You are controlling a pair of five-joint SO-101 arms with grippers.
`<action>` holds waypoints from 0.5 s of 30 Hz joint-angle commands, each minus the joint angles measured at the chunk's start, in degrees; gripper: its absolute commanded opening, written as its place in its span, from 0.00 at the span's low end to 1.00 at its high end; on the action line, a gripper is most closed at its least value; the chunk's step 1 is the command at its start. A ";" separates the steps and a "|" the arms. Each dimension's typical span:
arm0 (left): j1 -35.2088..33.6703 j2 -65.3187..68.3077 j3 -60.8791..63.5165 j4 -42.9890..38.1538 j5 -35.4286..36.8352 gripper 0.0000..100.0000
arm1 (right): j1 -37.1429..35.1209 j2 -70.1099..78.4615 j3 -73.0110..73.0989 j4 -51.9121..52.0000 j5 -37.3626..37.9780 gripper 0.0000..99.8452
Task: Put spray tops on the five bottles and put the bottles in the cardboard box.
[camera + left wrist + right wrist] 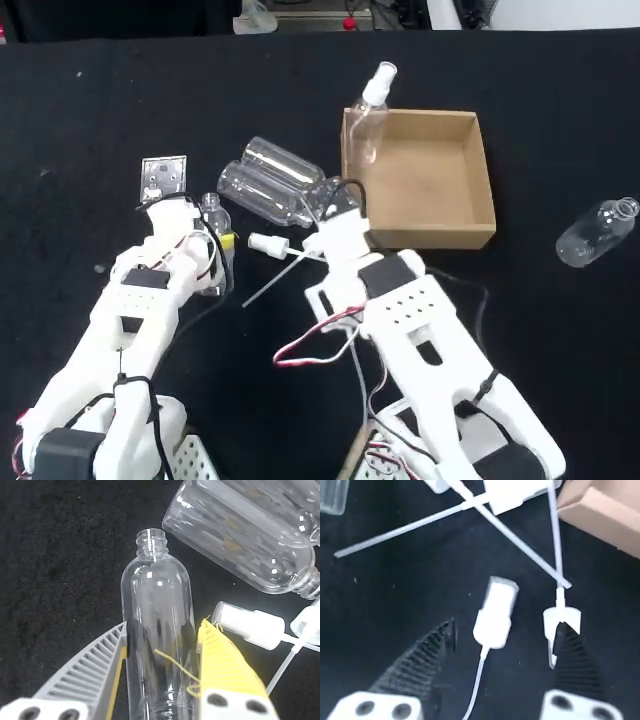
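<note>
Bottles [262, 193] five, capped bottle [368, 105] one. Left jaws part open astride uncapped bottle [157, 630]; right jaws open astride spray top [495, 612].

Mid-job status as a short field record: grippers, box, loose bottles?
left gripper: part open around an upright uncapped bottle
right gripper: open, over a loose spray top on the table
cardboard box: one capped bottle leaning in a corner
loose bottles: pair lying beside the box; lone bottle on the box's other side
</note>
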 commanded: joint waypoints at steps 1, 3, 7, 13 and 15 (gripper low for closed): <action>-0.92 -1.14 -0.04 -0.35 0.00 0.22 | 1.14 -2.24 -7.52 6.42 3.16 0.28; -0.92 -1.14 -0.04 -0.26 0.09 0.22 | 4.31 -2.24 -12.35 11.52 7.03 0.28; -1.27 -1.23 -1.45 3.16 0.18 0.22 | 16.88 -2.24 -21.85 20.40 14.15 0.28; -0.40 -1.23 -12.79 20.13 0.18 0.22 | 36.57 -2.24 -28.35 28.13 29.10 0.28; -0.66 -1.23 -16.31 24.62 0.18 0.22 | 42.11 -2.24 -27.56 28.04 32.70 0.28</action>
